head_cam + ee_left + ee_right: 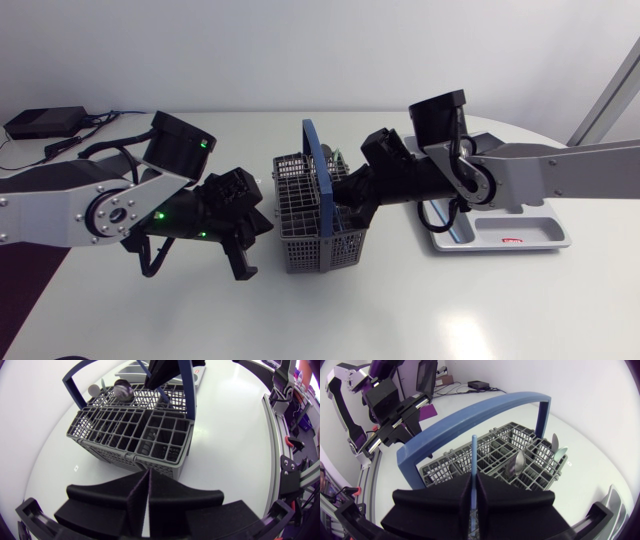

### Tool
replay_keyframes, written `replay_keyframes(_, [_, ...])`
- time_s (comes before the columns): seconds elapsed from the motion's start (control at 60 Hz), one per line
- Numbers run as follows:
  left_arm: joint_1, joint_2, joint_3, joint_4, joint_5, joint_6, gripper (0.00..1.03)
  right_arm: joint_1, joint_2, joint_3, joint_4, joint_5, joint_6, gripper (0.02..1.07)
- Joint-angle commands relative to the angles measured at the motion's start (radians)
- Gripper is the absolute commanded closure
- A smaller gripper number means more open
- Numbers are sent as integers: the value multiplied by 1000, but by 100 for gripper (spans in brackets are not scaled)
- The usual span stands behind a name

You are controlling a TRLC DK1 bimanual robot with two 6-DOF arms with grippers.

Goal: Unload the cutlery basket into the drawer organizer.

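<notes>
Firstly, cutlery basket [305,238]: a grey grid basket standing upright near the middle of the white worktop [450,310], between the two arms.
Basket handle [318,165]: a blue arch spanning the basket from its far side to its near side, standing up.
Right pincer [474,485]: lowered over the basket on the organizer's side of the handle; its two black fingers are pressed together on a thin blue utensil [474,455], one finger on each flat side.
Blue utensil, position: it runs straight out from between the right fingers down towards the grid compartments. Its gripped end is hidden, so I cannot tell what kind of cutlery it is.
Spoons: one metal spoon [517,464] stands bowl-up in a compartment beside the blue utensil, and a second spoon [556,452] stands nearer the basket's corner.
Left pincer [148,477]: closed with nothing in it, the fingers meeting along their inner faces. It hangs above the worktop near the basket's side that faces away from the organizer, apart from it, and points at the basket wall.
Drawer organizer [540,225]: a pale tray with dividers lying on the worktop beyond the right arm, well apart from the basket and partly covered by that arm.
</notes>
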Motion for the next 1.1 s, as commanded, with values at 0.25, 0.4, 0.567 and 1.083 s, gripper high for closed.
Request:
replay_keyframes(0.25, [-9, 17, 31, 8, -4, -16, 86, -47, 15, 7, 4, -83, 111, 100])
replay_keyframes(0.4, [-11, 17, 32, 10, -4, -16, 86, -45, -5, 0, 9, -94, 136, 100])
replay_keyframes(0.567, [-11, 18, 35, 10, -4, -16, 86, -45, -34, 3, 27, -112, 185, 100])
replay_keyframes(1.083, [-12, 17, 45, 8, -4, -18, 86, -39, -232, 30, 36, -48, 248, 100])
